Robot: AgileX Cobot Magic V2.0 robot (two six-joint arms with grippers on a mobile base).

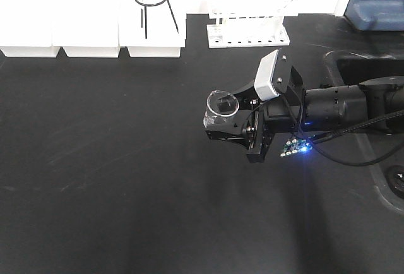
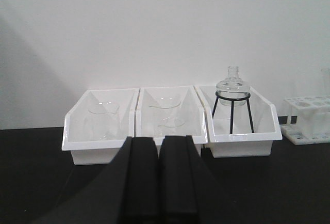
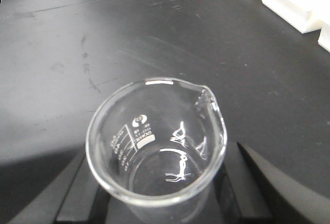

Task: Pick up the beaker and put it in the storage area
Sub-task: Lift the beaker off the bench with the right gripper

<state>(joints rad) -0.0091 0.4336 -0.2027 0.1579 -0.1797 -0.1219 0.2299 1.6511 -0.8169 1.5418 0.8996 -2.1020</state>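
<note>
- At mid-benchtop (image 1: 113,179), the beaker (image 1: 221,107) sits upright, spout away from the arm.
- The right gripper (image 1: 221,119) clasps its sides.
- The left gripper (image 2: 158,146) is clamped together, holding nothing, and faces three white trays (image 2: 135,131).
- A tripod (image 2: 232,111) stands in the rightmost tray.

Clear glass beaker (image 3: 157,141), white print on its wall seen from inside through the glass, a small round logo mark, a column of graduation lines with tiny numerals, a white marking patch, none of it legible
</note>
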